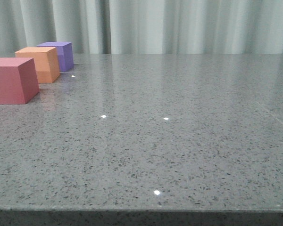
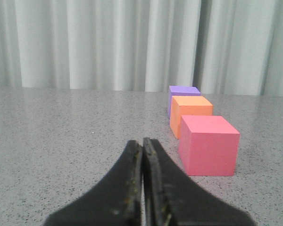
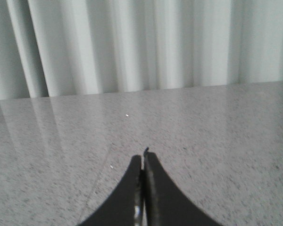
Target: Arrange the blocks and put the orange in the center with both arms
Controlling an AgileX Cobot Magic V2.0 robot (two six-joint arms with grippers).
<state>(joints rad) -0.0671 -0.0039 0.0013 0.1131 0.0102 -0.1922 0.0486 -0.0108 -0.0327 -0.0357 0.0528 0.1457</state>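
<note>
On the far left part of the glossy grey speckled stone tabletop [image 1: 179, 141] stand three matte cubes in one line going away from the robot. The dull red cube [image 1: 10, 80] is the nearest, the orange cube [image 1: 39, 64] is just behind it, and the purple cube [image 1: 58, 55] is the farthest, close to the pale pleated curtain [image 1: 179, 26]. The black left gripper [image 2: 142, 143] has its two fingers pressed together, holding nothing, and it is apart from the cubes. The black right gripper [image 3: 142, 160] is also closed and empty, over bare tabletop.

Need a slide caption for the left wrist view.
Shut left tool facing a row of red, orange and purple cubes.
</note>
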